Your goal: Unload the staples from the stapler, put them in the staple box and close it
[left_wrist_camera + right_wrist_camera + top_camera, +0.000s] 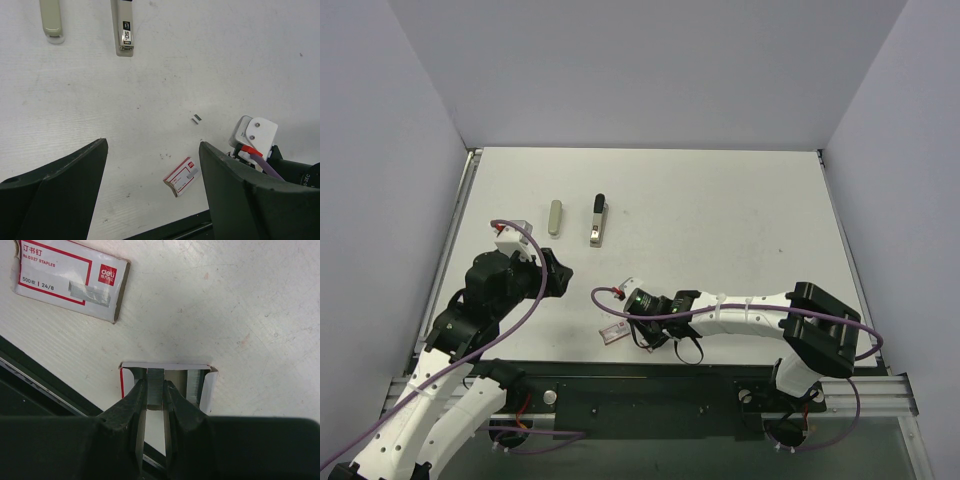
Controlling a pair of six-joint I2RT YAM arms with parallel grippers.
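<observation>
The stapler (598, 220) lies at the back of the table, a slim grey bar with its black tip at the far end; its near end (124, 30) shows in the left wrist view. My right gripper (155, 390) is shut on a strip of staples (155, 374) inside a small open white tray (165, 366) near the front edge. In the top view the right gripper (648, 338) hangs over that spot. My left gripper (152, 145) is open and holds nothing, well short of the stapler.
A beige bar (555, 217) lies left of the stapler. A red-and-white staple box (70, 277) lies by the tray, also seen as the staple box (181, 176). A second strip (195, 385) sits in the tray. A small loose staple piece (196, 118) lies mid-table.
</observation>
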